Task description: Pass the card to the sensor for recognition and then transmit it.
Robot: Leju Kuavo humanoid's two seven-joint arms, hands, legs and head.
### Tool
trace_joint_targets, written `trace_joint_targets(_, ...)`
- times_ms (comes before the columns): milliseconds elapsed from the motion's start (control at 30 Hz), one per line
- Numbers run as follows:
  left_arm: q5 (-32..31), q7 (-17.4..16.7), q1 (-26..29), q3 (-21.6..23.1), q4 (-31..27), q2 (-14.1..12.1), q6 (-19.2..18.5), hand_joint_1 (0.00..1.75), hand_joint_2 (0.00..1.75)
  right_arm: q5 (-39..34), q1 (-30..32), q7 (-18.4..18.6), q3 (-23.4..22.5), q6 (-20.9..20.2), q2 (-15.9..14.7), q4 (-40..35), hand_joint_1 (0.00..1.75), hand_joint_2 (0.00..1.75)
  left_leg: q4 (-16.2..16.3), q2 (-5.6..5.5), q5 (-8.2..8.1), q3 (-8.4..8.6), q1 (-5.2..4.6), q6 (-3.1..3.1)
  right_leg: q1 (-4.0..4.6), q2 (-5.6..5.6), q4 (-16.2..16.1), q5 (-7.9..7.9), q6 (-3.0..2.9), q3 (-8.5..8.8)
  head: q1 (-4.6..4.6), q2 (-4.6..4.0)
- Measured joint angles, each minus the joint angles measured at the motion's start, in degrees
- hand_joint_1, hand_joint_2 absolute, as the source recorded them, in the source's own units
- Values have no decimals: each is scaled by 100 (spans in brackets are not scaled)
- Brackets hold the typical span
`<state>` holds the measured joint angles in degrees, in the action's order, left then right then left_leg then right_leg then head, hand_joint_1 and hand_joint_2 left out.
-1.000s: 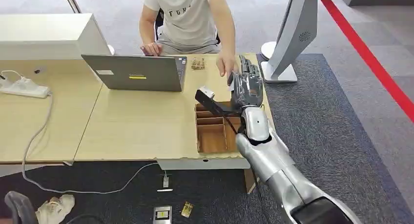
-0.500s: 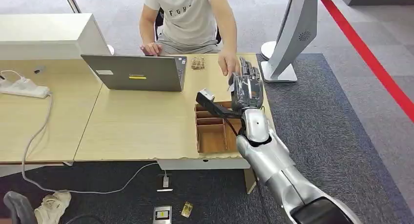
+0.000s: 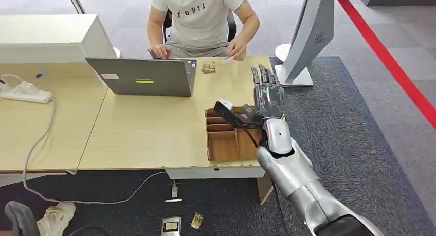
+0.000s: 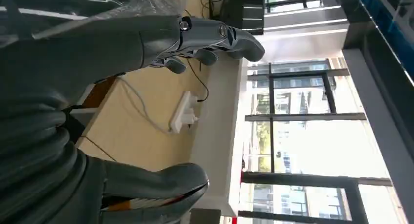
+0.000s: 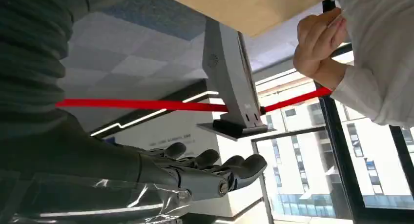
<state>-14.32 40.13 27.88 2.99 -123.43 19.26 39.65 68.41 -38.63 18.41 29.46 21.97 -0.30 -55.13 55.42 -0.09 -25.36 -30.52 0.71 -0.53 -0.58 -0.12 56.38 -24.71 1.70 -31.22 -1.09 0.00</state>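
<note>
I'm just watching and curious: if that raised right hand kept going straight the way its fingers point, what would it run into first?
The right hand points away from the robot, along the table's right edge. The white base of the grey stand lies nearest that line. Depth is unclear, so it might pass beside it. The person sits off to the left.

Laptop (image 3: pixel 141 76), power strip (image 3: pixel 25 92)

card (image 3: pixel 226 58) — now with person (image 3: pixel 198 20)

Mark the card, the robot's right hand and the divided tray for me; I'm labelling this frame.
card (image 3: pixel 226 58): head view, its white face at the person's fingertips.
right hand (image 3: pixel 267 94): head view, back of the palm.
divided tray (image 3: pixel 223 145): head view, bare floor of a near compartment.
</note>
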Motion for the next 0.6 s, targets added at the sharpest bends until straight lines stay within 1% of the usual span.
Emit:
trace_joint_targets(100, 130, 0, -2, -7, 0, -66, 0, 0, 175, -507, 318, -97, -70, -165, -211, -483, 0, 175, -1, -1, -1, -3, 0, 0, 0, 0, 0, -1, 1, 2, 0, 0)
trace_joint_targets(233, 204, 0, -27, -2, -4, -193, 0, 0, 175, -1091, 719, -315, -140, -322, -399, -1090, 0, 175, -2, 5, -2, -2, 0, -1, 0, 2, 0, -1, 1, 1, 0, 0)
trace_joint_targets(300, 136, 0, -29, -2, -31, -234, 0, 0, 175, -1434, 915, -490, -138, -394, -429, -1345, 0, 175, -2, 3, -2, -3, 0, -1, 0, 2, 0, -1, 0, 1, 0, 0)
trace_joint_targets(400, 51, 0, -31, -7, -50, -254, 0, 0, 175, -1821, 1145, -658, -133, -455, -447, -1621, 0, 175, -4, 3, -1, -3, 1, -1, 0, 2, 1, -1, 0, 2, -2, 0)
trace_joint_targets(433, 12, 0, -32, -9, -55, -258, 0, 0, 175, -2103, 1207, -752, -127, -503, -444, -1711, 0, 175, -4, 4, -1, -3, 1, -1, 0, 2, 2, -1, 0, 2, 2, 0)
trace_joint_targets(500, -15, 0, -30, -11, -74, -258, 0, 0, 175, -2441, 1340, -886, -123, -549, -425, -1844, 0, 175, -4, 1, -1, -3, 1, -1, 1, 1, 2, -1, 0, 3, -2, 0)
trace_joint_targets(600, -24, 0, -30, -15, -85, -263, 0, 0, 175, -2589, 1494, -1047, -96, -597, -344, -1969, 0, 175, -4, 2, -1, -3, 1, -1, 1, 1, 3, -1, 0, 4, 0, 0)
